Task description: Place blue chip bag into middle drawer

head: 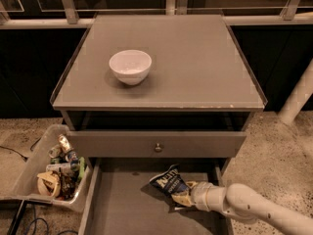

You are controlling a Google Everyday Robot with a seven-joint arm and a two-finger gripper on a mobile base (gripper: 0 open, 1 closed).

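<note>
Navy-blue and crinkled, the blue chip bag (pixel 167 181) sits clamped in the gripper (pixel 180 194), whose fingers (pixel 185 199) are closed on the bag's near, right-hand end. The rest of the bag stands up and away to their left. Bag and gripper are both inside the middle drawer (pixel 122 204), which is pulled out, and they sit low over the right part of its grey floor. The bag's lower edge may already be touching that floor, though the dim view leaves that unsure.

My reading is that the carry is done and the release is the step in hand. The next move calls for the fingers to part and let the bag settle flat. The white arm (pixel 254 212) should then back out to the right and upward, without dragging the bag along or catching the drawer's thin side wall just right of the fingers.

White lettering shows on the bag's upper face, but no word or brand can be read with confidence.

Above and behind the fingers is the grey drawer front (pixel 107 143) with its small round knob (pixel 158 147). Higher up on the counter (pixel 205 67), a white bowl (pixel 130 66) sits well apart to the upper left. Far to the left of the fingers, on the floor, a pale bin (pixel 29 180) holds assorted litter.
</note>
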